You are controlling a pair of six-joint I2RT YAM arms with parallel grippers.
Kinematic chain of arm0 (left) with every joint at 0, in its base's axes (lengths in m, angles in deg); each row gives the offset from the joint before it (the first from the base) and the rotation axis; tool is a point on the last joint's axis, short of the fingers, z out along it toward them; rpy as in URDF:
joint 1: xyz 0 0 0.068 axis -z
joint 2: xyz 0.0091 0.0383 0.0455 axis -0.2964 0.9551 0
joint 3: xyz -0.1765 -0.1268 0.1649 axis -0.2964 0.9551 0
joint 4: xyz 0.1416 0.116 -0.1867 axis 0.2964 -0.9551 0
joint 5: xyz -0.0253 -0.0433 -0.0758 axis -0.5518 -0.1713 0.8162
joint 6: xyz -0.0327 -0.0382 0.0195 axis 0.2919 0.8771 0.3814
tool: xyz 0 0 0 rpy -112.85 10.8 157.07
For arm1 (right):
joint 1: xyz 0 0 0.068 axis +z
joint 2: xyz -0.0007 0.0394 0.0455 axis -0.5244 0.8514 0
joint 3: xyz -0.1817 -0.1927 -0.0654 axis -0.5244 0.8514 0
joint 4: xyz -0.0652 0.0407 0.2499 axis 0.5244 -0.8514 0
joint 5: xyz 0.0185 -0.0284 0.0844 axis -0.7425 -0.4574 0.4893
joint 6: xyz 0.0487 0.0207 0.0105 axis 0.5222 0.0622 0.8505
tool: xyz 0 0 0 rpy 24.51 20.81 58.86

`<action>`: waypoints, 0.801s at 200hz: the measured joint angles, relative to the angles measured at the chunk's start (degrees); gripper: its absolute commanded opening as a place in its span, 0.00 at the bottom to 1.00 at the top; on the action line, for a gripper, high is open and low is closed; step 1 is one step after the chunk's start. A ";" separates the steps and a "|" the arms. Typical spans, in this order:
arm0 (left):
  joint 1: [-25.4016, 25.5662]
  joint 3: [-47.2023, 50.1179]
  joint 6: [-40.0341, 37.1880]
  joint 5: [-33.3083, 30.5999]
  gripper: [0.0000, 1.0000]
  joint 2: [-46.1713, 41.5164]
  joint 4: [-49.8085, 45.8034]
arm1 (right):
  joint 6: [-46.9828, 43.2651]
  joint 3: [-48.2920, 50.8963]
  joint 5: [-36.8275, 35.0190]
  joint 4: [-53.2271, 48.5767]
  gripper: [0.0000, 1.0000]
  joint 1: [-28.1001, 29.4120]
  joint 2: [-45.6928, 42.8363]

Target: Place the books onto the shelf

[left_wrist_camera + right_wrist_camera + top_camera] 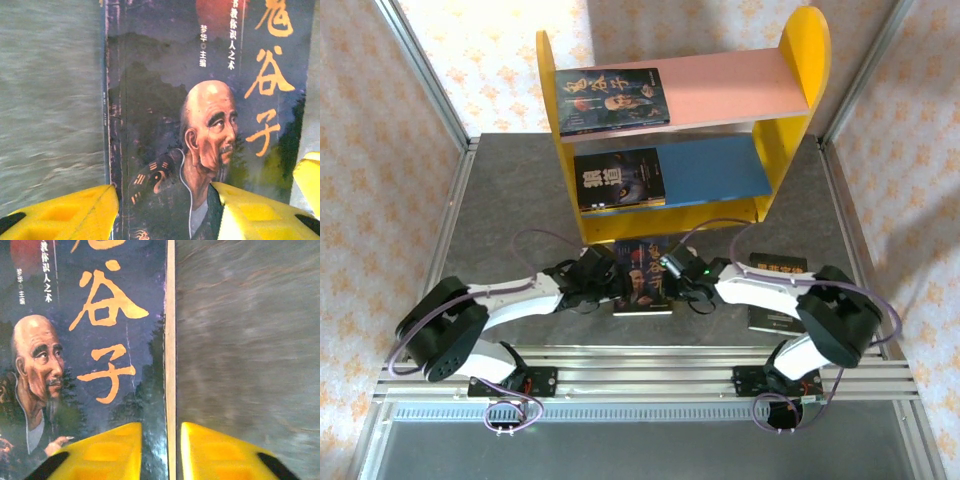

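Observation:
A dark book with a bald old man's face and orange characters lies flat on the grey table in front of the shelf. My left gripper hangs open over the book, one finger at its spine edge and the other over the cover. My right gripper straddles the pale page edge on the book's right side, jaws a narrow gap apart. One book lies on the pink upper board, another on the blue lower board. A fourth book lies partly under my right arm.
The right halves of the pink board and blue board are bare. Metal frame posts and patterned walls close in the table on both sides. Purple cables loop over both arms.

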 measured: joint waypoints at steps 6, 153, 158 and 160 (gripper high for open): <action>0.22 -0.55 0.15 0.26 0.53 0.55 0.22 | -0.28 0.15 -0.24 -0.72 0.38 -0.66 -1.22; -5.88 -11.23 -10.47 -3.67 0.57 4.02 -16.94 | -7.08 -7.78 2.73 0.87 0.70 -6.54 9.18; -5.97 -11.23 -10.82 -3.56 0.57 4.44 -16.94 | -7.06 -7.78 3.08 1.22 0.68 -6.54 9.53; -5.99 -11.23 -10.91 -3.50 0.57 4.55 -16.94 | -7.08 -7.78 3.13 1.36 0.67 -6.51 9.68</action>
